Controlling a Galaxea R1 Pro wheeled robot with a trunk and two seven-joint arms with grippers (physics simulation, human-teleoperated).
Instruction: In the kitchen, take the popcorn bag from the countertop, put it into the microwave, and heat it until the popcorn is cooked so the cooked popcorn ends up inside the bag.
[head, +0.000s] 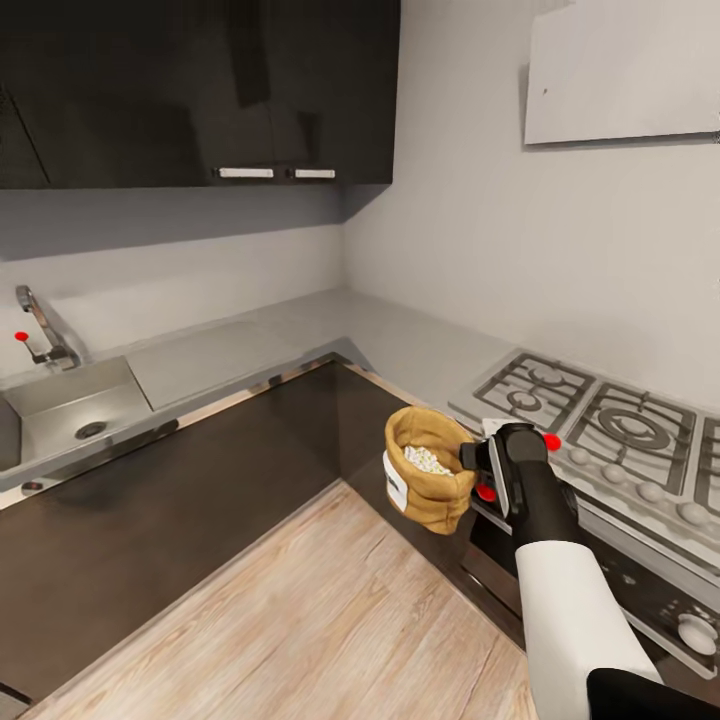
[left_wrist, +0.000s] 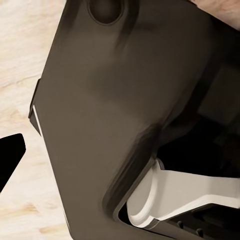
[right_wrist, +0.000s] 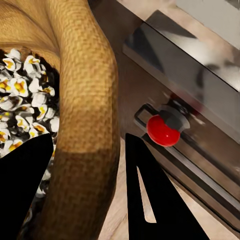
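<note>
The popcorn bag (head: 428, 497) is a tan sack with a white label. It hangs in the air over the wooden floor, in front of the cabinet corner. Popped white-and-yellow popcorn (head: 427, 460) fills its inside. My right gripper (head: 480, 468) is shut on the bag's rolled rim on the side toward the hob. In the right wrist view the rim of the bag (right_wrist: 85, 100) passes between the two black fingers (right_wrist: 150, 195), with popcorn (right_wrist: 25, 100) beside it. The grey countertop (head: 300, 340) runs around the corner behind. The microwave is out of view. One black finger (left_wrist: 10, 160) of my left gripper shows over the floor.
A gas hob (head: 600, 420) sits on the counter at the right, above a dark oven (head: 640, 600) with a red knob (right_wrist: 162, 130). A sink (head: 80, 410) and faucet (head: 45, 330) are at the left. Dark wall cabinets (head: 200, 90) hang overhead.
</note>
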